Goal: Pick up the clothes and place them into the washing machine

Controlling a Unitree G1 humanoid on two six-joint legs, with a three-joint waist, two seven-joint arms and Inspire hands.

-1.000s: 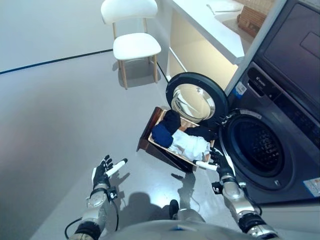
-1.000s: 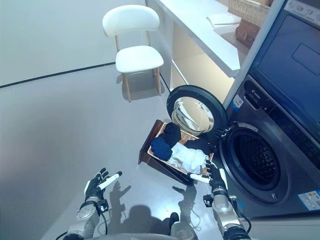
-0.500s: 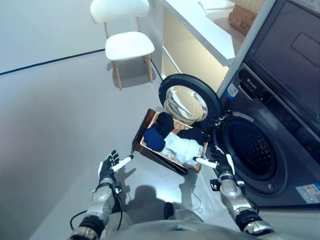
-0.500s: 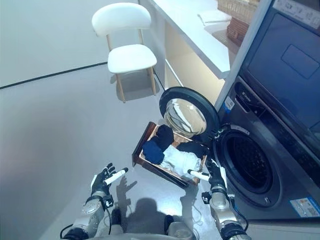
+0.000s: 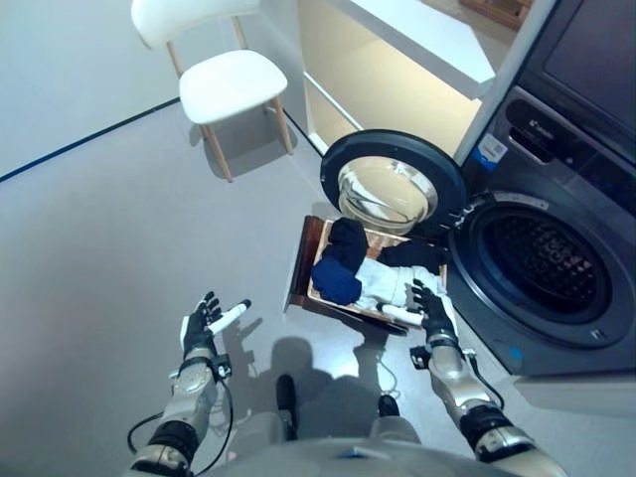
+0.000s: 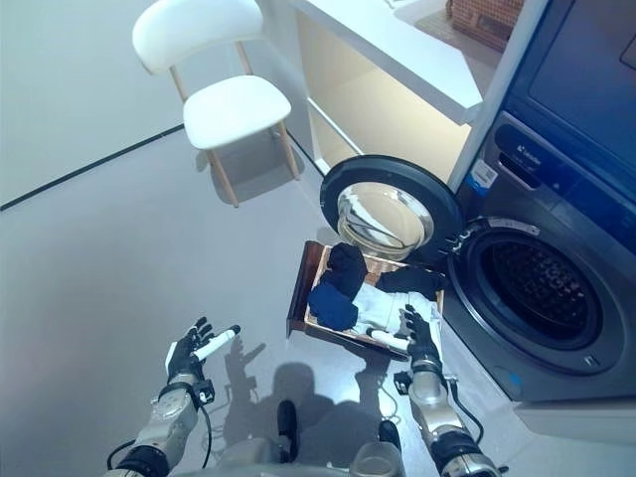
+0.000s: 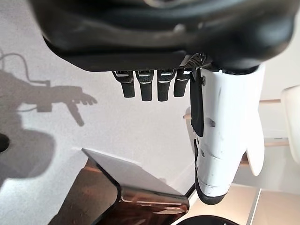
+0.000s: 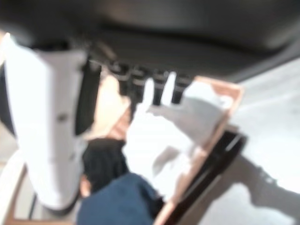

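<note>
1. Grey floor (image 5: 119, 238); white chair (image 5: 214, 75) stands well away from the washing machine (image 5: 566, 229), beyond its door. A pale counter (image 5: 417, 35) runs beside the machine.
2. Washing machine door (image 5: 393, 184) swung fully open; drum (image 5: 552, 260) visible, dark, nothing discernible inside.
3. Wooden tray (image 5: 303, 268) on a dark brown stand directly in front of the machine, below the open door.
4. Clothes (image 5: 370, 278) all lie in the tray: dark blue and black pieces toward the door, white piece nearest the drum opening.
5. Right hand (image 5: 429, 310) hangs over the tray edge nearest the machine, above the white piece; fingers extended, nothing grasped.
6. Left hand (image 5: 204, 326) over bare floor, well away from the machine on the far side of the tray; fingers spread, empty.
</note>
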